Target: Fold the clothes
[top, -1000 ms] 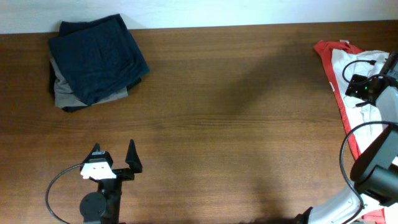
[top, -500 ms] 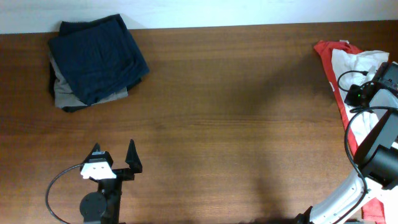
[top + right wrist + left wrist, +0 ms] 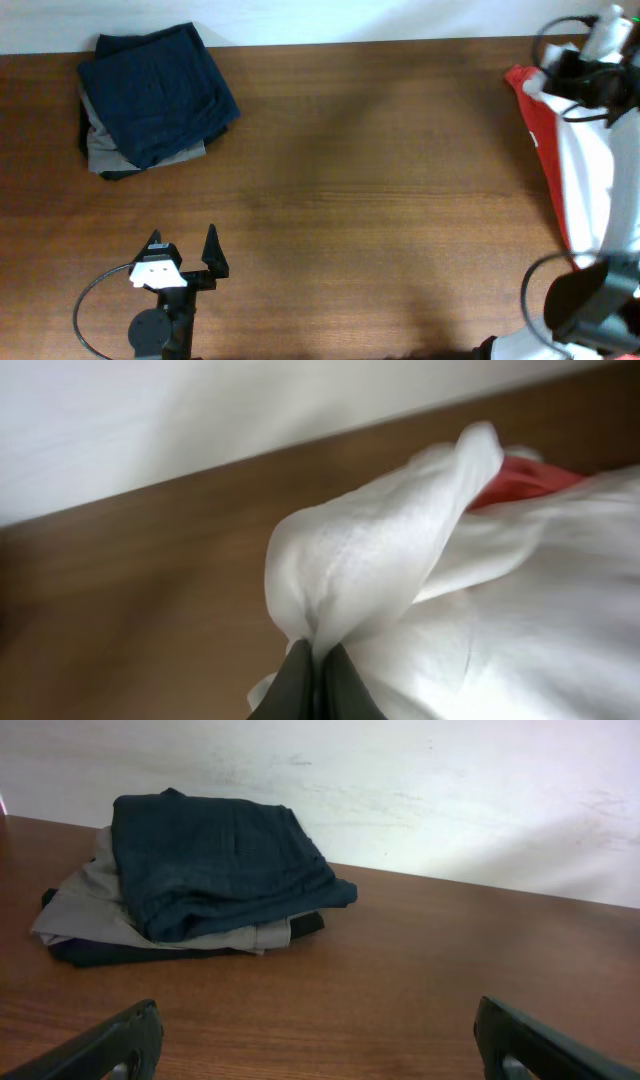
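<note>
— At the three o'clock edge of the worktop (image 3: pixel 380 200), is that the white shirt (image 3: pixel 588 170)?

— Yes. It runs as a long crumpled strip from about two o'clock down past three. The red shirt (image 3: pixel 538 130) shows along its nine o'clock side. None of it lies flat.

— What has hold of it?

— The right fingers (image 3: pixel 298 685). In the wrist view they are pressed together on a peaked pinch of white cloth, and the rest trails off toward the red one. Overhead, that arm sits near the one o'clock corner.

— And the left fingers (image 3: pixel 120 1038)?

— Spread wide with nothing between them, down at seven o'clock and well apart from any cloth. They face the stack (image 3: pixel 150 95) at ten o'clock.

— Is the stack part of this?

— It looks finished: navy on top, grey under, squared off. I'd leave it.

— So how far along is the shirt?

— Barely begun, I'd say. There is a grip on it and nothing more. No fold shows, no sleeve is turned in, and no cloth lies on the middle of the worktop.

— What remains?

— Nearly everything, by my reckoning: bring it to the centre, spread and smooth it, fold the sides in, then fold it over.
</note>
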